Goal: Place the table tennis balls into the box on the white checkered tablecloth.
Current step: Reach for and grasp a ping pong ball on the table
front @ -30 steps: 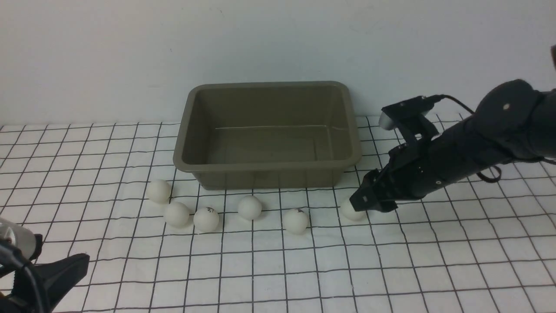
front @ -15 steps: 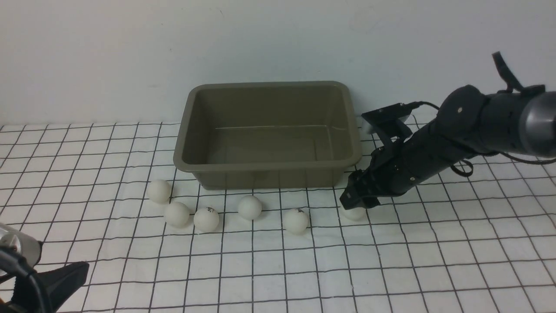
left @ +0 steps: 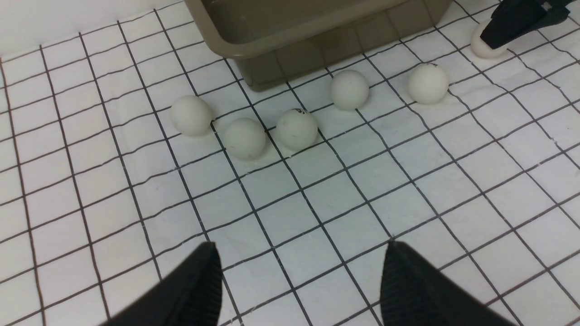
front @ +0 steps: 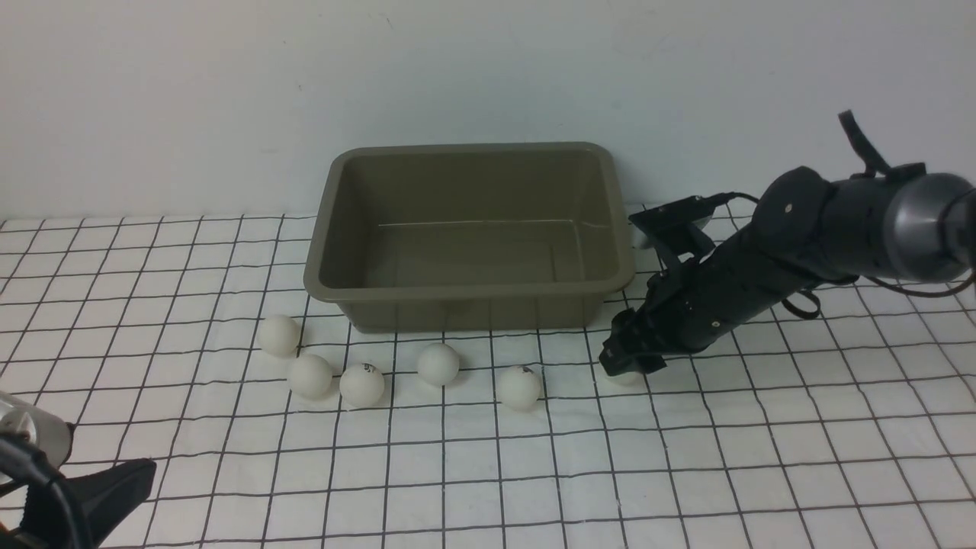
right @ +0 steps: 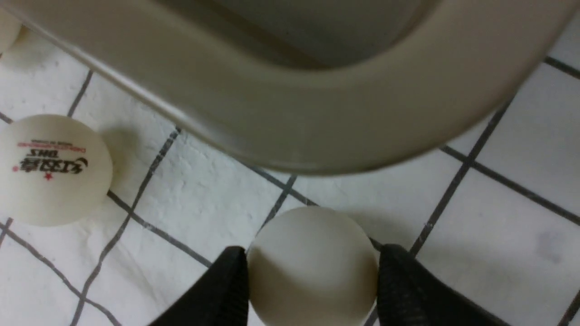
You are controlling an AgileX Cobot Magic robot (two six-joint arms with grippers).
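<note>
First pick in hand: the right tool has its two fingers pressed against either side of one ball, which sits on the checkered cloth just off the front right corner of the box. Five other balls lie along the box's front, and the box is empty. The left tool gapes wide, holding nothing. Next, I judge: lift clear of the rim, then carry it over the box.

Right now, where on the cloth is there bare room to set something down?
Free: the wide near cloth between the balls and the left gripper, and the cloth left of the box. Crowded: the strip before the box, where five balls lie loose and the sixth ball sits in the right gripper by the box's right front corner.
</note>
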